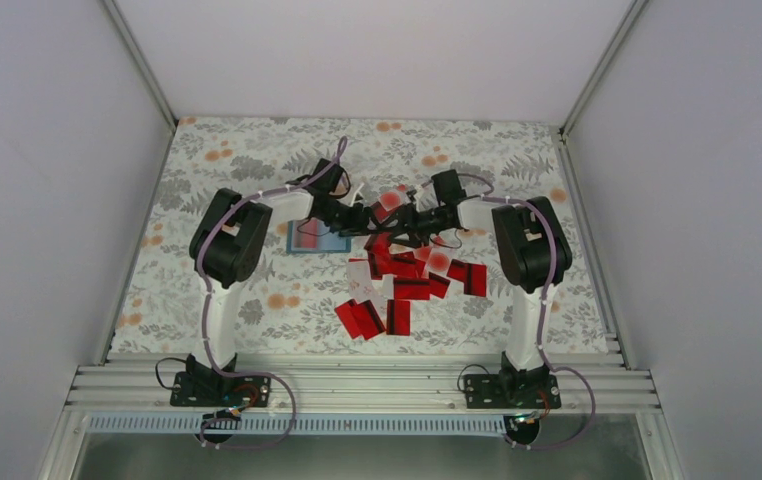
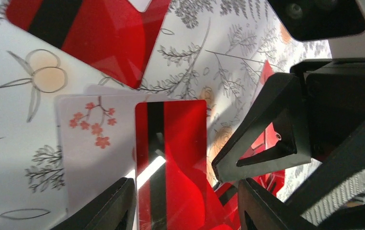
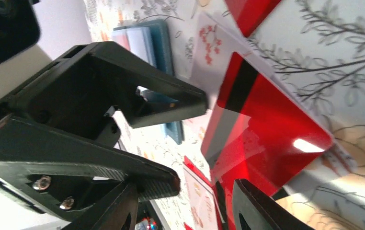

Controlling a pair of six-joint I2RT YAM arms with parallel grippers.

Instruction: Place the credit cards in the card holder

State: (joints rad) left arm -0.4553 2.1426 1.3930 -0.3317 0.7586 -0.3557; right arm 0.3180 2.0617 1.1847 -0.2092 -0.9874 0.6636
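Card holder [image 1: 307, 240]: teal, lies flat on the floral worktop [image 1: 517, 165]; a pale panel is seen on its upper face; taken as reference for all positions below.

Credit cards [image 1: 412, 285]: a loose, overlapping heap is seen to the right of the card holder and nearer the arm bases; most are red with a black stripe, a few show a pale face.

Left fingers [image 2: 113, 208]: held just to the right of the card holder; they stand parted; a single red card [image 2: 171, 158], stripe side towards the camera, is framed between them, its left edge just beside one finger; whether it is gripped cannot be told.

Right fingers [image 3: 257, 206]: positioned facing the left fingers, on the side away from the card holder; also parted; the red card is seen tilted above them, one finger overlapping its lower corner; contact cannot be told.

White blossom-print card [image 2: 89, 153]: partly covered by the red card, on its card-holder side.
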